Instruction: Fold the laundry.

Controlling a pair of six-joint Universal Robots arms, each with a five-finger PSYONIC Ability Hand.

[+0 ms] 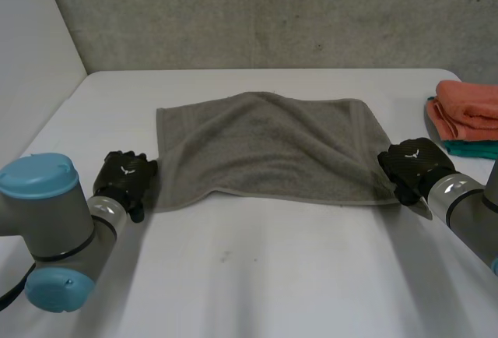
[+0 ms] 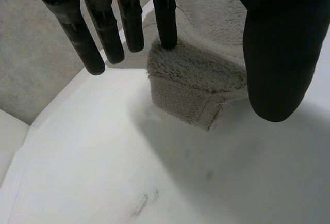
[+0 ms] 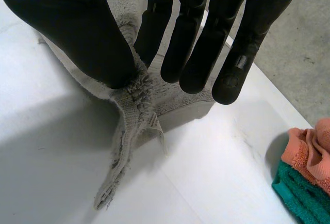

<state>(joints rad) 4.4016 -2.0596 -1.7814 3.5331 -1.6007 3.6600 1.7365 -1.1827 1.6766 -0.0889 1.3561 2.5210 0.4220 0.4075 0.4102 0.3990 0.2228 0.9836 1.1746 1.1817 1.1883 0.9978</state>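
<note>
I've got the white table [image 1: 249,276] ahead of both arms, with a grey concrete wall [image 1: 272,11] beyond it. The grey towel [image 1: 264,147] is spread flat between my two hands, its far edge away from them and its near edge running from one hand to the other, a little rumpled across the middle.

My left arm [image 1: 47,221] reaches in to the towel's near corner on its own side. My left hand [image 1: 126,178] sits at that corner. From the left wrist, the fingers [image 2: 103,33] hang straight and released. One fingertip rests on top of the towel [image 2: 196,79] corner and the others hang off the cloth over bare table. The thumb [image 2: 281,53] hangs apart on the other side of the corner. I can't see it closing on the cloth.

My right arm [image 1: 467,205] comes in at the opposite near corner. My right hand [image 1: 408,168] is grasping the towel there. From the right wrist, the thumb [image 3: 77,28] and the nearest finger pinch a bunched ridge of towel [image 3: 136,105], and the corner trails past the fingertips onto the table. The other fingers are straight, over the cloth.

A small white label [image 3: 153,125] shows on the hem just below the pinch.

Out beyond my right hand, well apart from the towel, an orange folded towel [image 1: 467,108] lies on a teal folded towel [image 1: 475,149].
</note>
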